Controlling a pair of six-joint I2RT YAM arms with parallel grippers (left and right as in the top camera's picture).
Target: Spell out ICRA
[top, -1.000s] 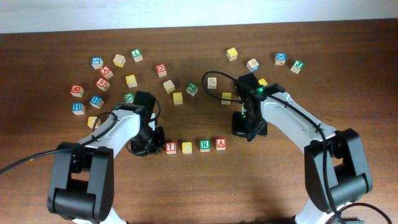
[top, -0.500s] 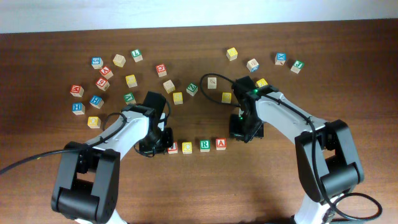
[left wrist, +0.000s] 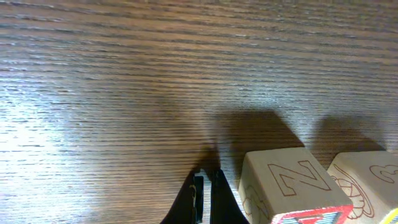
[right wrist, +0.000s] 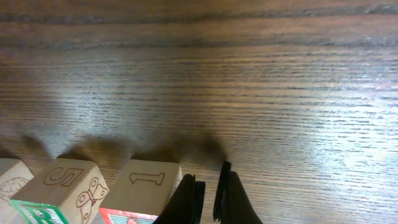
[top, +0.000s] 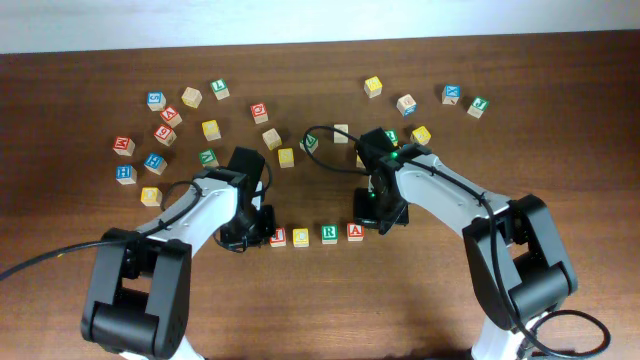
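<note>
Tabletop (top: 420, 320): left arm (top: 195, 205) and right arm (top: 445, 185) bend inward, flanking ICRA (top: 302, 237).

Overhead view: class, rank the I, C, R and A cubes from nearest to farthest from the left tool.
1. I cube, right beside the left tool.
2. C cube, next along the row.
3. R cube, third along.
4. A cube, far end.
</note>
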